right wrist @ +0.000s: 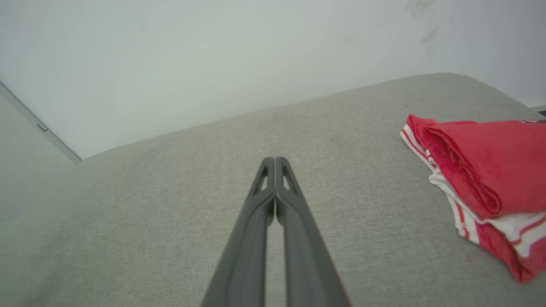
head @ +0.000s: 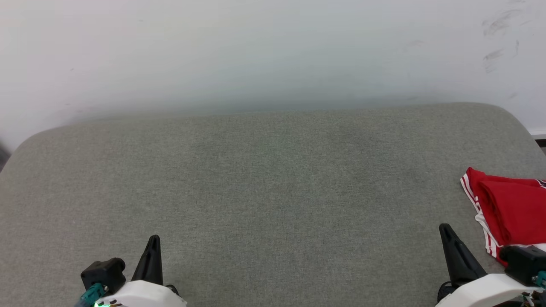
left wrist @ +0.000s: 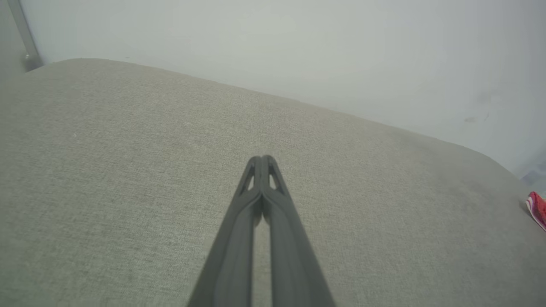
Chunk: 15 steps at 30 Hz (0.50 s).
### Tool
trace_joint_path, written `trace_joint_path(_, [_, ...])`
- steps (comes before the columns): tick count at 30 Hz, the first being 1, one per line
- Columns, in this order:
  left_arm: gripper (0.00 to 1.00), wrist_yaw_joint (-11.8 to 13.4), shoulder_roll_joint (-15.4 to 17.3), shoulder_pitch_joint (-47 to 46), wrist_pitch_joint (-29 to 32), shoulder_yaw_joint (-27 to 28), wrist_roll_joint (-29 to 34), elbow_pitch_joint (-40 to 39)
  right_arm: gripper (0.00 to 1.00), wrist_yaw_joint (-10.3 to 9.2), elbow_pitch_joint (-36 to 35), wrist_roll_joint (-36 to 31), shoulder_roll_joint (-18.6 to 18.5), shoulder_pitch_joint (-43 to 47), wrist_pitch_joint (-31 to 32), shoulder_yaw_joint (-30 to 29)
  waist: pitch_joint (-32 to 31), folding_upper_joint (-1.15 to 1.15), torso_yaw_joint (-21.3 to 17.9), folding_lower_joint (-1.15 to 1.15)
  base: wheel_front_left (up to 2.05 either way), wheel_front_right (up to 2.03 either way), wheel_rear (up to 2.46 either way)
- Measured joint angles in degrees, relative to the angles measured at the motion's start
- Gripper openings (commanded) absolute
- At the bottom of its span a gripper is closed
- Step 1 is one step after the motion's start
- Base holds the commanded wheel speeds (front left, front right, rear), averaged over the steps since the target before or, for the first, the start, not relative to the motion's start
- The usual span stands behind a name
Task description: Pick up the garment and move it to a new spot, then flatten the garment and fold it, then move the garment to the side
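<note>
Two grippers sit at the bottom of your head view, both with fingers pressed together and holding nothing. Your left gripper (head: 154,238) rises at the lower left and your right gripper (head: 445,228) at the lower right. Each is over a wide grey-green upholstered cushion (head: 273,179) that backs onto a pale wall (head: 273,51). The garment (head: 512,209) lies folded at the cushion's right edge, partly cut off by the frame. It is red on top, with red-striped white trim along its left side. It is near your right gripper, whose fingers stand apart from the cloth, and well apart from the left one.

Your left wrist view looks along the left gripper (left wrist: 261,158), its two dark fingers meeting at the tips above the cushion (left wrist: 128,170). A small sliver of the garment (left wrist: 538,209) shows at the right edge, well away.

Your right wrist view looks along the right gripper (right wrist: 274,160), fingertips also closed together and empty, over the cushion (right wrist: 149,213). The garment (right wrist: 490,166) lies to the right of the fingers, apart from them. It is a red fold stacked on layers of white and red-striped cloth, resting on the cushion near its rounded corner.
</note>
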Motion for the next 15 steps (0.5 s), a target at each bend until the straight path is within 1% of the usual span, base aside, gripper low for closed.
trace_joint_path(15, [0.0,-3.63,-2.66,-1.19,3.6,4.25,-11.34,1.24,0.0,0.0,3.43,15.17,-0.31,-2.35,0.0,-0.15,0.27,0.0,0.43,0.0,0.0,0.0,0.0])
